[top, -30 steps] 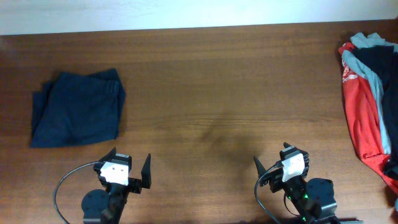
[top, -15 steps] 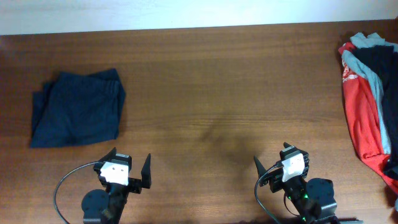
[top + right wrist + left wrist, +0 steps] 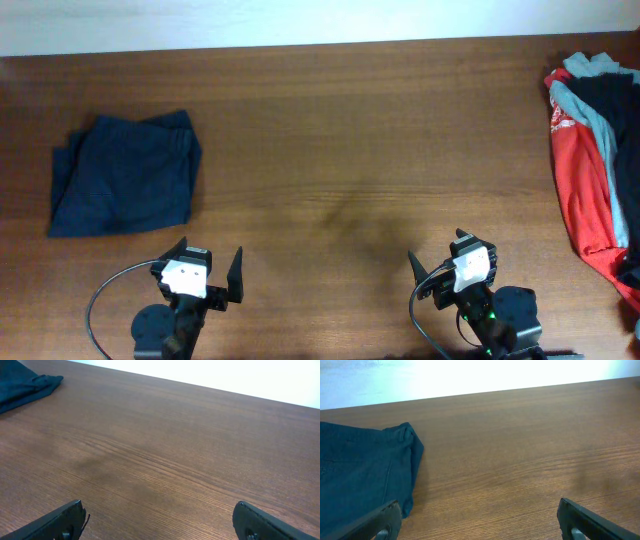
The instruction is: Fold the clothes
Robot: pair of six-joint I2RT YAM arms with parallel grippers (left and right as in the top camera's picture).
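With a folded navy cloth garment (image 3: 125, 172) far left on the brown wooden table (image 3: 350, 150), the left gripper (image 3: 208, 258) and right gripper (image 3: 450, 262) are being held open and empty between folds, a reach to the crumpled red and grey-blue cloth pile (image 3: 590, 190) at right likely being needed.

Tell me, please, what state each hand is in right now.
Left hand: open, holding nothing.
Right hand: open, holding nothing.

Robot lab or test bench is indicated. A wood-grain tabletop (image 3: 340, 150) is backed by a plain white wall (image 3: 300, 20) at 12 o'clock. The left arm (image 3: 168, 322) and right arm (image 3: 497, 318) are mounted at 7 and 5 o'clock, with a black cable (image 3: 93, 315) left exposed.
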